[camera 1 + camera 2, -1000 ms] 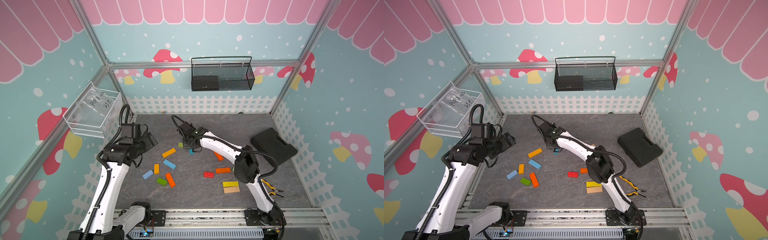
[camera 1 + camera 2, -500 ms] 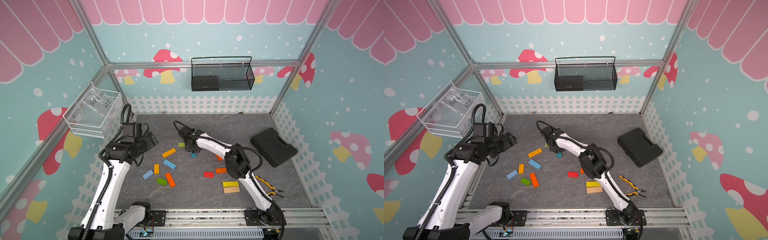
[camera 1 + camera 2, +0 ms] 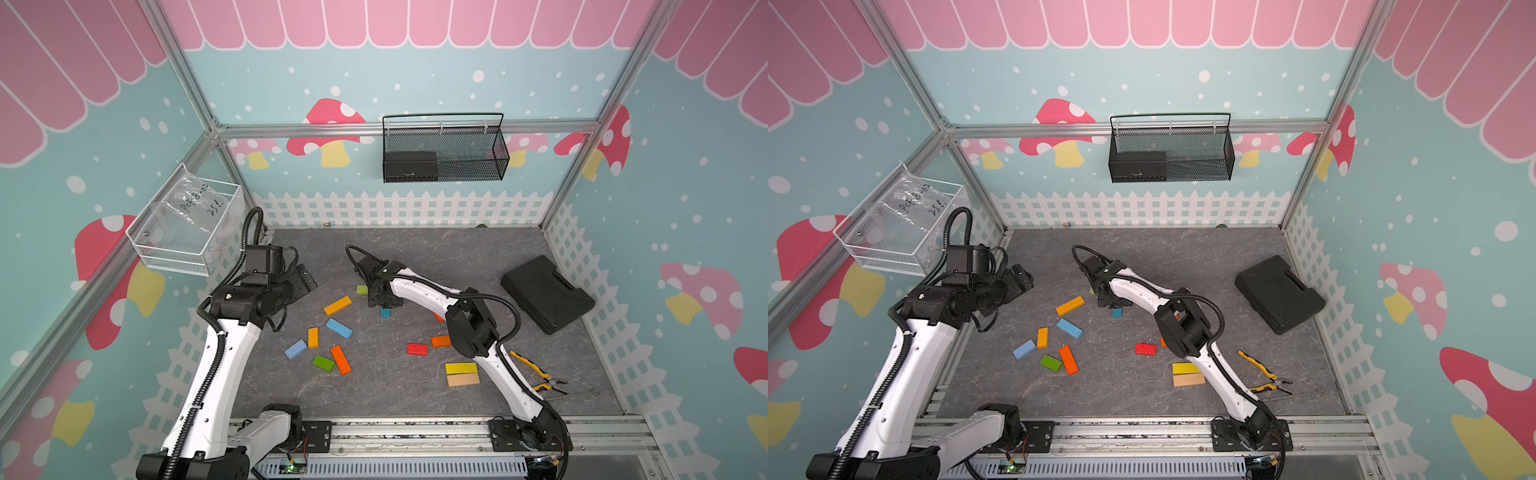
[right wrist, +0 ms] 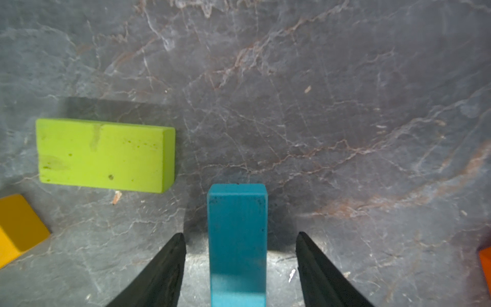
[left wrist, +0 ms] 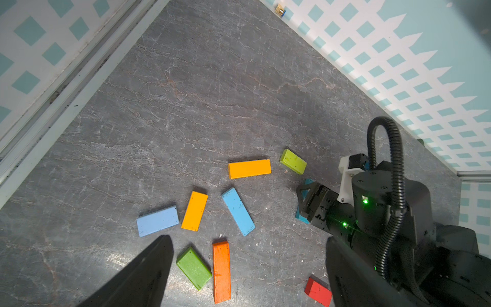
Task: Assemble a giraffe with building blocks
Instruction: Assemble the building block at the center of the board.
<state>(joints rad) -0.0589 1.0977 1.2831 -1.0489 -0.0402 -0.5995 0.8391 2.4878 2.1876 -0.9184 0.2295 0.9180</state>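
My right gripper (image 4: 240,234) is open, its fingers on either side of a teal block (image 4: 236,239) with a gap on each side; the block rests on the grey floor (image 3: 385,312). A lime block (image 4: 103,154) lies beside it. My left gripper (image 5: 247,239) hangs open and empty above the left cluster: yellow-orange (image 5: 249,168), blue (image 5: 238,211), light blue (image 5: 157,220), green (image 5: 194,268) and orange (image 5: 221,271) blocks. In both top views a red block (image 3: 417,348), a yellow block (image 3: 461,368) and a tan one (image 3: 463,379) lie nearer the front.
A black case (image 3: 546,293) lies at the right of the floor. Yellow-handled pliers (image 3: 536,372) lie by the right arm's base. A black mesh basket (image 3: 444,153) hangs on the back wall and a clear bin (image 3: 187,228) on the left wall.
The right gripper's jaws have parted from the teal block, which now stands free between them. The right arm's elbow has swung left. The left arm has barely shifted.
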